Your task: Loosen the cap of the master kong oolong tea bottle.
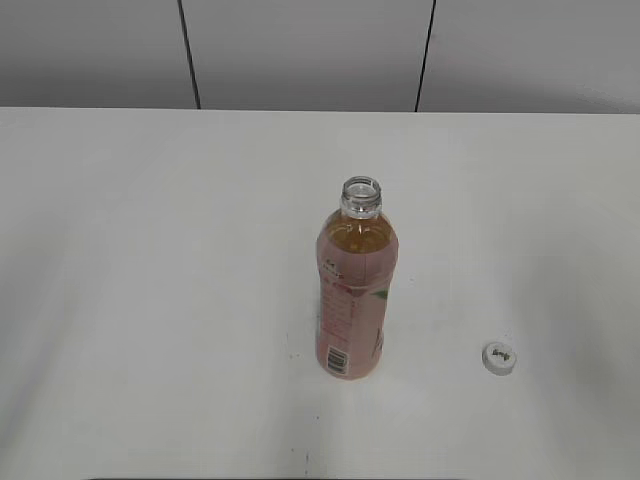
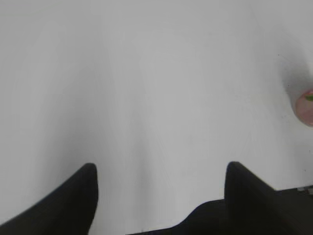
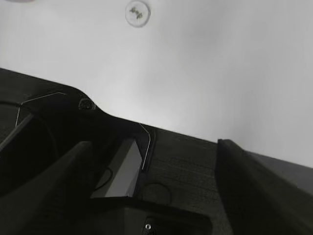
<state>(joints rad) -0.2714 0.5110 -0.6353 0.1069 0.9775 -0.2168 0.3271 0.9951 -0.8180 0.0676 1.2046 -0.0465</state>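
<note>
The master kong oolong tea bottle (image 1: 352, 300) stands upright near the middle of the white table with its mouth open and no cap on it. A sliver of its pink base shows at the right edge of the left wrist view (image 2: 306, 105). The cap (image 1: 499, 357) lies on the table to the bottle's right, mark up, and it also shows at the top of the right wrist view (image 3: 137, 13). My left gripper (image 2: 161, 169) is open and empty over bare table. My right gripper (image 3: 154, 144) is open and empty, pulled back over a dark surface. Neither gripper shows in the exterior view.
The white table (image 1: 150, 250) ends at a grey panelled wall (image 1: 300, 50) behind. A dark robot base (image 3: 186, 166) lies under my right gripper at the table's near edge.
</note>
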